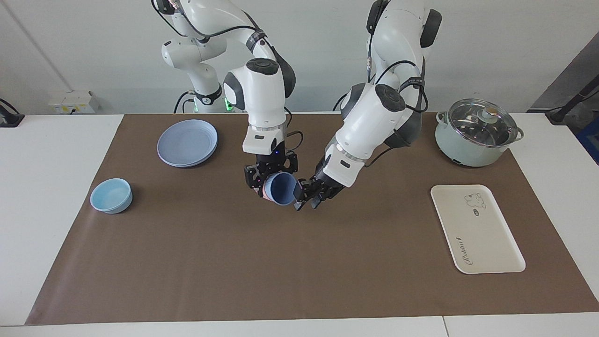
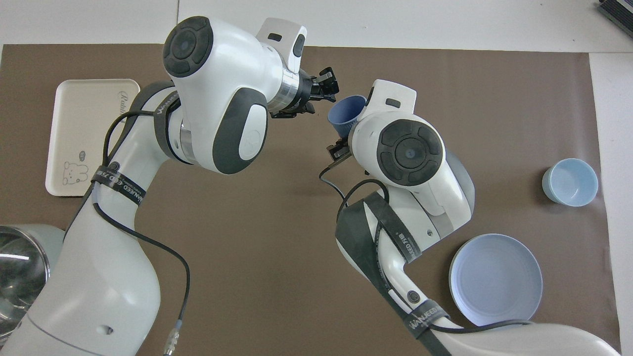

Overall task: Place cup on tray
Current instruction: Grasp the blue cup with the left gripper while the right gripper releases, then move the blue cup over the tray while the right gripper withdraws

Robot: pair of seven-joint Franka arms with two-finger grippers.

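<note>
The periwinkle-blue cup (image 1: 281,188) is held in the air over the middle of the brown mat, tipped on its side with its mouth toward the left gripper; it also shows in the overhead view (image 2: 346,114). My right gripper (image 1: 270,181) is shut on a pink cup that the blue cup is nested in; in the overhead view the right arm's wrist hides it. My left gripper (image 1: 307,196) is open right beside the cup's rim, and I cannot tell whether it touches; it also shows in the overhead view (image 2: 319,96). The cream tray (image 1: 486,243) lies empty at the left arm's end of the table, and shows in the overhead view (image 2: 84,123).
A pale green pot with a glass lid (image 1: 477,133) stands nearer to the robots than the tray. A round blue plate (image 1: 187,142) and a light-blue bowl (image 1: 111,195) sit toward the right arm's end.
</note>
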